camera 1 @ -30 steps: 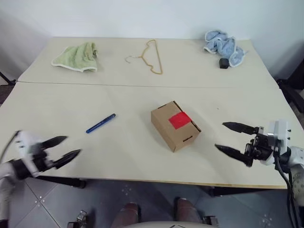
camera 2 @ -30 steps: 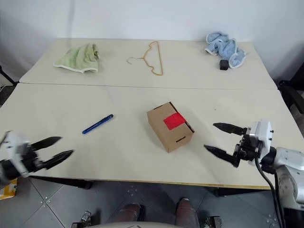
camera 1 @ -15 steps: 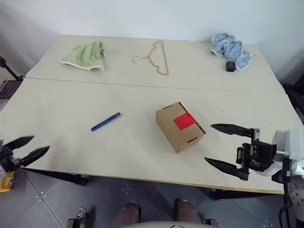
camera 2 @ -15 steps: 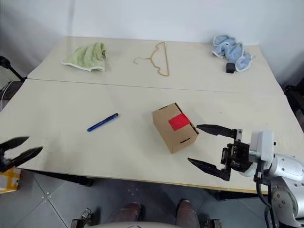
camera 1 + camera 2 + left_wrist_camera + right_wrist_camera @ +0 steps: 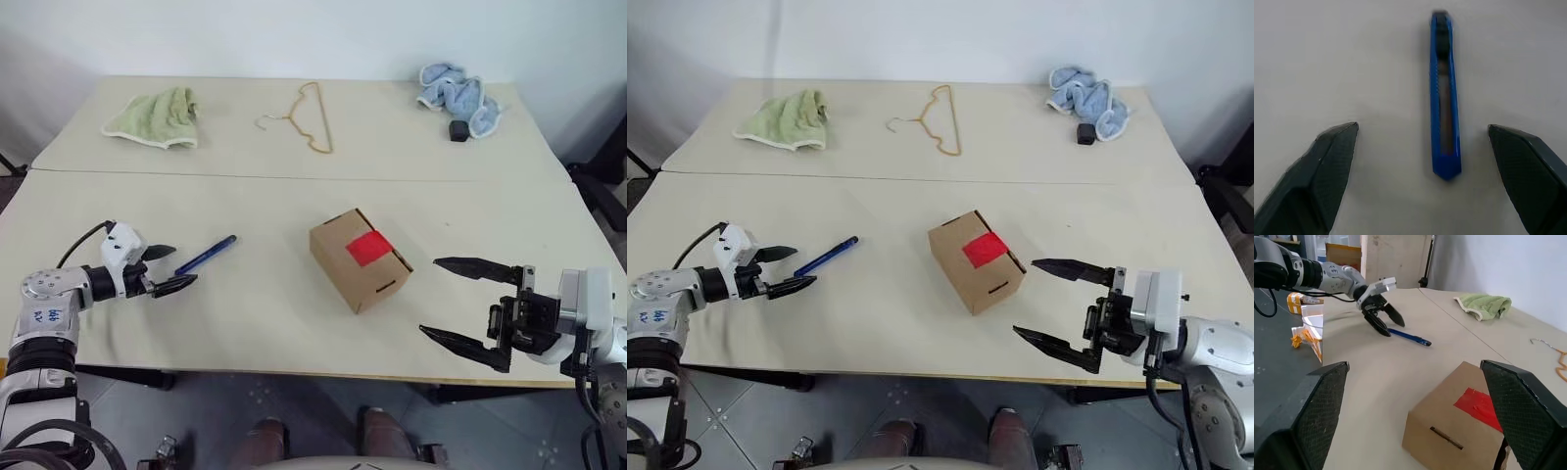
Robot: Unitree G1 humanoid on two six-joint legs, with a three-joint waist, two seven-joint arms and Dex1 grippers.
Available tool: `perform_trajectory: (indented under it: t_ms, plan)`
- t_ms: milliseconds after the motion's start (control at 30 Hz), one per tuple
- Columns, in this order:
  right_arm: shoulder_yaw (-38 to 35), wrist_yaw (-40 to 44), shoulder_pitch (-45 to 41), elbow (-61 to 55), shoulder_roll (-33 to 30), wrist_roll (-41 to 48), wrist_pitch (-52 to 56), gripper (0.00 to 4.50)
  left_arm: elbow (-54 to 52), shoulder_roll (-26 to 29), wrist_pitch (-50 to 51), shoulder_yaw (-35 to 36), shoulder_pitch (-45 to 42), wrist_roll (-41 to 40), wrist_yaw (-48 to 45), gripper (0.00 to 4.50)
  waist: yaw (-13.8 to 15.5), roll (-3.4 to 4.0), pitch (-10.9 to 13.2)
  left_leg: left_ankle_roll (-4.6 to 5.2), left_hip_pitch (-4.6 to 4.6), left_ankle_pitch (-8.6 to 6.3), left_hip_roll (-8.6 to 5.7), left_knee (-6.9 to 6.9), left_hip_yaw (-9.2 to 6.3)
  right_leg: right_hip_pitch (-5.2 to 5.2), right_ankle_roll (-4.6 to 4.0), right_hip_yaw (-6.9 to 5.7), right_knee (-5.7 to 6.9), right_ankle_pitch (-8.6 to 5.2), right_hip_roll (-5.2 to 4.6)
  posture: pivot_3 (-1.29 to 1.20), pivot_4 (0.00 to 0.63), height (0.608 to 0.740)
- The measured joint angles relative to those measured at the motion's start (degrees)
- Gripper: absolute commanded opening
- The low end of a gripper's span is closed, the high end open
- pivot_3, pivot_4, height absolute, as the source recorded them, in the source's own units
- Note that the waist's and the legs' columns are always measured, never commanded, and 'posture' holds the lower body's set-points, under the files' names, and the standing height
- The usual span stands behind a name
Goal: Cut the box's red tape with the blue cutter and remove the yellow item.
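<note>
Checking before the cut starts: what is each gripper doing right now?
Left gripper: open, empty, at the blue cutter.
Right gripper: open, empty, beside the box.

You've got a pale table (image 5: 294, 323) w/ a seam running across it. Far side, past the seam: green cloth (image 5: 155, 117) bunched at far left, gold wire hanger (image 5: 302, 117) lying flat near the middle, blue cloth (image 5: 458, 96) crumpled at far right w/ a small black object (image 5: 458, 129) touching its near edge.

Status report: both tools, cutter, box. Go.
Left tool open, straddling near end of slim blue cutter, not gripping. Right tool open, beside brown cardboard box. Red tape uncut. Nothing in the way.
</note>
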Motion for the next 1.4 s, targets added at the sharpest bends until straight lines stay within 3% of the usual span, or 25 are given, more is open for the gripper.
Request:
perform_trajectory:
  t_ms: [167,500,733,967,1100,1267,1400]
  plan:
    - [0.0,-1.4,2.8,-0.8,0.2,-0.8,-0.2,4.50,2.3,0.0,-2.6,-0.6,-0.5,0.0,-1.5,3.43,0.0,0.02,0.0,0.01,0.11,-0.01,0.01,0.03,0.03,0.06,0.00,0.01,0.07,0.00,0.00,0.00,0.150,0.740]
    - [0.0,-3.2,3.4,-1.7,0.6,-2.0,-1.2,4.50,4.1,-1.5,-5.0,-3.6,-1.0,0.3,-1.5,0.47,0.1,0.21,-0.1,0.30,1.00,-0.16,0.05,0.01,0.06,0.94,-0.01,0.06,-0.01,-0.01,0.00,0.00,0.150,0.740]
    - [0.6,-4.0,2.4,-1.8,0.6,-1.9,-1.0,4.50,1.4,-2.5,-5.1,-3.2,-0.2,0.3,0.0,0.41,0.7,0.25,-0.1,0.30,1.07,-0.16,0.04,0.02,0.02,1.04,-0.01,0.05,-0.06,-0.01,0.00,0.00,0.150,0.740]
    - [5.2,-7.2,0.5,-7.1,-2.4,0.8,6.3,4.50,-29.6,0.4,-4.8,-5.8,12.8,-0.9,-5.6,0.41,0.8,0.14,0.0,-0.09,0.41,-0.20,0.39,0.02,-0.09,0.38,-0.04,0.09,-0.13,-0.01,0.24,0.00,0.150,0.740]
    - [8.3,-9.4,1.6,-9.9,-6.2,2.1,13.1,4.50,-49.6,2.1,5.9,-9.4,17.9,-1.8,-5.1,0.41,1.0,0.19,0.0,-0.03,0.19,-0.32,0.46,0.02,-0.04,0.23,-0.07,0.11,-0.29,-0.02,0.34,0.00,0.150,0.740]
    - [12.8,-10.3,2.9,-10.9,-10.3,0.5,18.9,4.50,-59.5,1.3,17.5,-17.5,17.7,0.5,-3.0,0.41,1.4,0.18,0.0,0.00,0.04,-0.34,0.51,0.09,0.11,0.13,-0.07,0.09,-0.47,-0.02,0.47,0.00,0.150,0.740]
    - [17.1,-13.7,0.6,-10.8,-10.7,-2.1,22.9,3.55,-61.5,-0.6,22.0,-22.6,15.4,2.6,-2.0,0.41,1.3,0.17,0.0,-0.02,0.03,-0.34,0.52,0.12,0.12,0.10,-0.07,0.09,-0.52,-0.02,0.49,0.00,0.150,0.740]
